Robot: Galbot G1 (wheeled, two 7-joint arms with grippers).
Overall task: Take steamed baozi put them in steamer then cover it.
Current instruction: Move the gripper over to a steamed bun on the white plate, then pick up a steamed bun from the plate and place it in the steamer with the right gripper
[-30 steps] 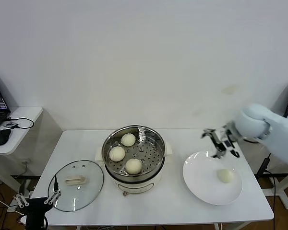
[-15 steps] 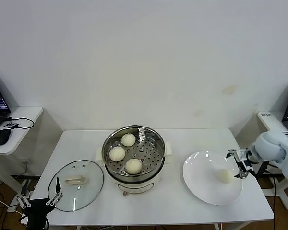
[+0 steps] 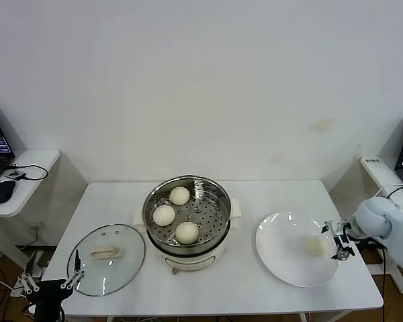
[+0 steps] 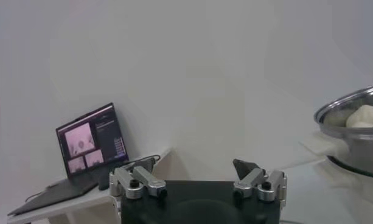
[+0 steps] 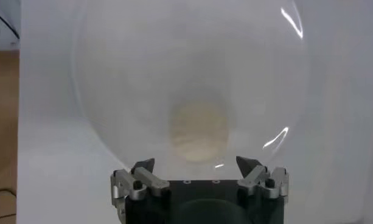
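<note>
Step in hand: you are fetching the last baozi (image 3: 315, 246), a smooth cream-white bun on the white plate (image 3: 282, 258) by the counter's right edge. Right gripper (image 3: 340, 241) sits just beside it, fingers apart, empty; next, close in and clamp gently. Left gripper (image 3: 48, 282) waits off the near left corner, fingers apart. Three buns lie in the steamer (image 3: 187, 215) mid-counter

White table (image 3: 255, 194), steamer (image 3: 188, 221) centre, cover (image 3: 107, 258) left, plate (image 3: 292, 258) right
</note>
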